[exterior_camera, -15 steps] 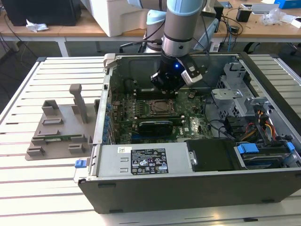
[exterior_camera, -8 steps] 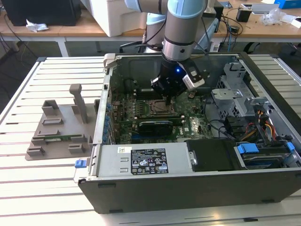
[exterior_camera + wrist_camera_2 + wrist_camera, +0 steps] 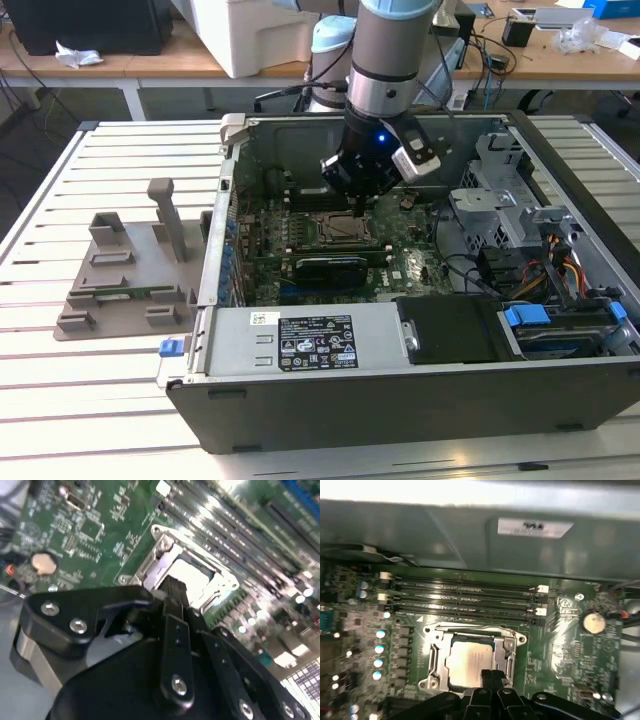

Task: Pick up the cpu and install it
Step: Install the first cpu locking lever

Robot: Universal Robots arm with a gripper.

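Open computer case on the desk; the shiny square cpu is seated in its socket frame. The jaws of the gripper are seen pressed together above it.

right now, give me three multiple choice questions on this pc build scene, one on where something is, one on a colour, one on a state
1. Where is the cpu?
A. on the grey tray outside the case
B. in the socket on the motherboard
C. held in the air above the case

2. What colour is the motherboard?
A. green
B. red
C. white

3. How do the gripper's fingers stand?
A. spread wide apart
B. closed together
C. clamped round a cable

Answers:
1. B: in the first wrist view the silver cpu lies flat inside the metal frame of the socket.
2. A: the motherboard is green around the socket.
3. B: the gripper has its two fingers pressed together at the cpu's edge, with no gap between them.
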